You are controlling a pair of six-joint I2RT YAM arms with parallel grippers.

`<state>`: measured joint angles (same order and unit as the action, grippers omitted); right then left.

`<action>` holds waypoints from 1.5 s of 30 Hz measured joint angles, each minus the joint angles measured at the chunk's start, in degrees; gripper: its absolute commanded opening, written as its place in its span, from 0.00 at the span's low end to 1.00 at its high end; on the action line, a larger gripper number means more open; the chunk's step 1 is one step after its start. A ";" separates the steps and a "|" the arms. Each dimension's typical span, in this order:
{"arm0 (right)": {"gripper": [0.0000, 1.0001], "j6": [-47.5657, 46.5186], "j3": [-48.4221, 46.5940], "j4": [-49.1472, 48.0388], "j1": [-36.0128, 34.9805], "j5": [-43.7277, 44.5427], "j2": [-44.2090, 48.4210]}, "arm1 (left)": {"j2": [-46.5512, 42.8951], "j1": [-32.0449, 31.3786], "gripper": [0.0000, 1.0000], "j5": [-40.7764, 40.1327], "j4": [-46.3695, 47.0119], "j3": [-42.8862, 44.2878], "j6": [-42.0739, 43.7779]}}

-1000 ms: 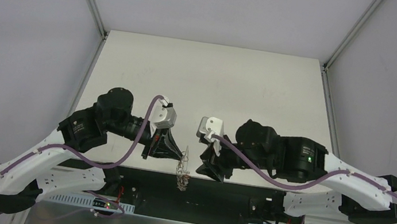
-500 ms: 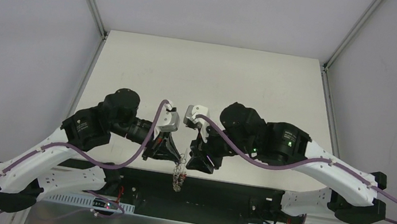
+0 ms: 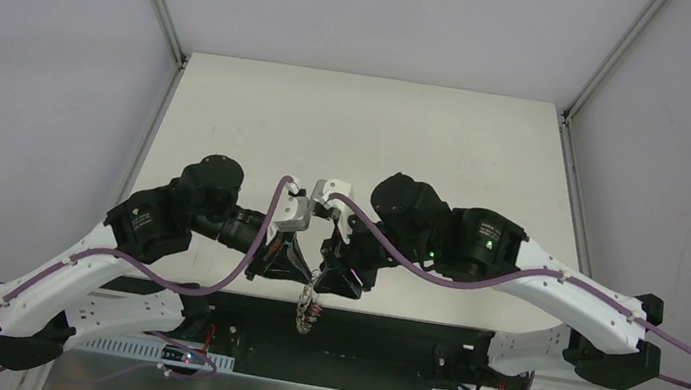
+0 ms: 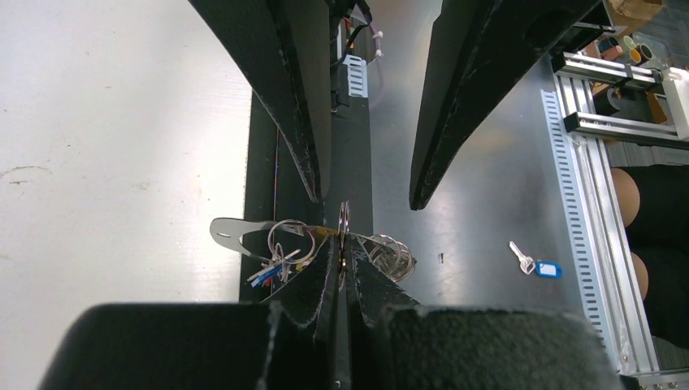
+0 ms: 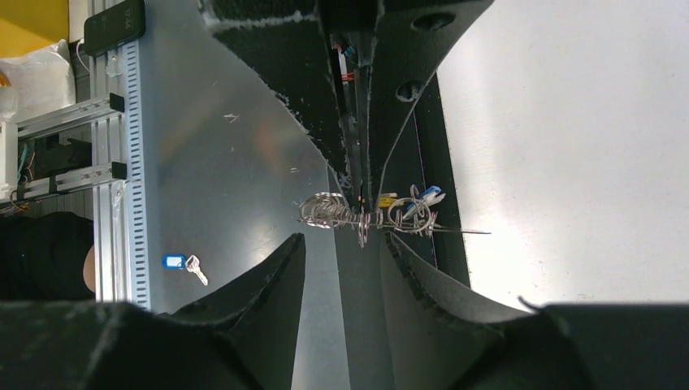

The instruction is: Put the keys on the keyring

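My left gripper [image 3: 308, 277] is shut on the keyring [image 4: 344, 218] and holds it edge-on in the air over the table's near edge. Silver rings, small keys and coloured tags [image 4: 280, 248] hang from it; the cluster dangles below the fingers in the top view [image 3: 308, 308]. My right gripper [image 5: 345, 240] is open and faces the left one tip to tip, its fingers [image 4: 296, 122] standing either side of the keyring [image 5: 361, 218] without touching it. A loose silver key with a blue tag [image 4: 536, 265] lies on the grey metal plate below and also shows in the right wrist view [image 5: 183, 262].
The white table [image 3: 368, 148] stretches away behind both arms. Below the grippers are a black base bar [image 3: 383, 336] and a grey metal plate with slotted aluminium rails [image 4: 601, 244]. Grey walls close in left and right.
My right arm has swung left towards the left gripper, bringing its open jaws round the keyring. The left gripper has shifted slightly, still holding the ring.
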<state>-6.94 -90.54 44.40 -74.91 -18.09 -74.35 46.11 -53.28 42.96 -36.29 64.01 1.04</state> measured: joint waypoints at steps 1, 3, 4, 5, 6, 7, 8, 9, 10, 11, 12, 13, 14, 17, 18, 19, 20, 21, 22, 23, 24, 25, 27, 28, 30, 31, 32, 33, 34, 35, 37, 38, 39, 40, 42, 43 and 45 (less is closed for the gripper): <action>0.42 0.07 0.00 -0.26 0.02 0.00 -0.04 | -0.02 0.00 0.00 0.00 -0.02 0.07 0.02; 0.41 0.13 0.00 -0.79 0.04 0.04 -0.11 | -0.04 0.00 0.00 0.00 -0.02 0.17 0.02; 0.41 0.13 0.00 -0.96 0.04 0.07 -0.13 | -0.04 0.00 0.00 0.02 -0.04 0.24 0.02; 0.41 0.15 0.00 -1.22 0.07 0.20 -0.13 | -0.04 0.00 0.00 0.00 -0.02 0.24 0.02; 0.40 0.17 0.02 -1.51 0.07 0.28 -0.17 | -0.07 0.00 0.00 0.02 -0.02 0.26 0.04; 0.39 0.20 0.09 -1.79 0.07 0.44 -0.20 | -0.09 0.00 0.00 0.00 -0.02 0.26 0.04; 0.38 0.15 0.28 -2.21 0.09 0.50 -0.17 | -0.13 0.00 0.00 0.00 -0.02 0.26 0.04; 0.37 0.13 0.46 -2.49 0.09 0.55 -0.17 | -0.17 0.00 0.00 -0.04 -0.11 0.26 0.02; 0.37 0.11 0.68 -2.93 0.09 0.61 -0.17 | -0.24 0.00 0.00 -0.07 -0.15 0.26 0.02; 0.37 0.07 0.98 -3.45 0.09 0.63 -0.11 | -0.33 0.02 0.00 -0.15 -0.24 0.26 0.02; 0.36 0.00 1.33 -3.93 0.09 0.63 -0.07 | -0.42 0.02 0.00 -0.22 -0.33 0.26 0.00; 0.36 -0.04 1.62 -4.42 0.09 0.61 0.02 | -0.50 0.02 0.00 -0.26 -0.44 0.26 0.00; 0.36 -0.13 1.95 -4.92 0.09 0.63 0.11 | -0.55 0.02 0.00 -0.39 -0.44 0.26 0.00; 0.36 -0.13 3.50 -6.51 0.11 0.66 0.72 | -0.66 0.00 0.00 -0.66 -0.48 0.26 0.07; 0.36 -0.13 4.28 -7.06 0.11 0.68 1.05 | -0.70 0.00 0.00 -0.76 -0.48 0.26 0.07; 0.36 -0.13 5.25 -7.63 0.11 0.68 1.42 | -0.79 0.00 0.00 -1.01 -0.48 0.26 0.11; 0.36 -0.13 6.23 -8.07 0.11 0.70 1.79 | -0.90 0.00 0.00 -1.14 -0.46 0.26 0.13; 0.36 -0.13 7.06 -8.48 0.11 0.70 2.14 | -1.03 0.00 0.00 -1.27 -0.46 0.26 0.20; 0.36 -0.13 8.11 -8.85 0.11 0.70 2.62 | -1.16 0.00 0.00 -1.31 -0.46 0.26 0.28; 0.35 -0.11 9.01 -9.11 0.11 0.70 3.08 | -1.29 0.00 0.00 -1.36 -0.46 0.26 0.35; 0.35 -0.11 9.73 -9.31 0.11 0.70 3.52 | -1.44 0.00 0.00 -1.42 -0.44 0.26 0.42; 0.35 -0.11 10.19 -9.49 0.11 0.70 3.80 | -1.57 0.00 0.00 -1.46 -0.46 0.26 0.50; 0.35 -0.11 10.62 -10.03 0.11 0.68 4.13 | -1.70 0.00 0.00 -1.46 -0.46 0.26 0.57; 0.35 -0.09 10.73 -10.40 0.11 0.68 4.24 | -1.73 0.00 0.00 -1.46 -0.46 0.26 0.61; 0.35 -0.11 10.75 -11.28 0.11 0.68 4.44 | -1.73 0.00 0.00 -1.46 -0.46 0.26 0.74; 0.35 -0.11 10.75 -11.67 0.11 0.66 4.50 | -1.73 0.00 0.00 -1.49 -0.46 0.26 0.76; 0.35 -0.11 10.75 -12.02 0.11 0.66 4.57 | -1.73 0.00 0.00 -1.49 -0.44 0.26 0.90; 0.35 -0.11 10.75 -12.35 0.11 0.66 4.61 | -1.73 0.00 0.00 -1.49 -0.44 0.26 0.92; 0.35 -0.13 10.75 -12.61 0.11 0.66 4.61 | -1.73 0.00 0.00 -1.49 -0.44 0.26 0.94; 0.35 -0.13 10.75 -12.81 0.09 0.66 4.61 | -1.73 0.00 0.00 -1.49 -0.46 0.26 0.96; 0.34 -0.15 10.75 -12.98 0.09 0.68 4.61 | -1.73 0.00 0.00 -1.49 -0.44 0.26 0.98; 0.33 -0.17 10.75 -13.03 0.09 0.68 4.61 | -1.73 0.00 0.00 -1.49 -0.46 0.26 0.98; 0.32 -0.17 10.75 -13.09 0.09 0.68 4.59 | -1.73 0.00 0.00 -1.49 -0.46 0.26 0.98; 0.30 -0.20 10.75 -13.18 0.09 0.68 4.59 | -1.73 0.00 0.00 -1.49 -0.44 0.26 1.01; 0.28 -0.39 10.75 -13.38 0.07 0.68 4.59 | -1.73 0.00 0.00 -1.49 -0.46 0.26 1.05; 0.27 -0.57 10.75 -13.49 0.04 0.68 4.59 | -1.73 0.00 0.00 -1.49 -0.46 0.26 1.07; 0.26 -0.70 10.75 -13.81 0.04 0.68 4.59 | -1.75 0.00 0.00 -1.49 -0.44 0.26 1.09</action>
<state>-7.64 -79.79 30.59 -74.87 -17.41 -69.76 44.36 -53.28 41.47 -36.73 64.27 2.13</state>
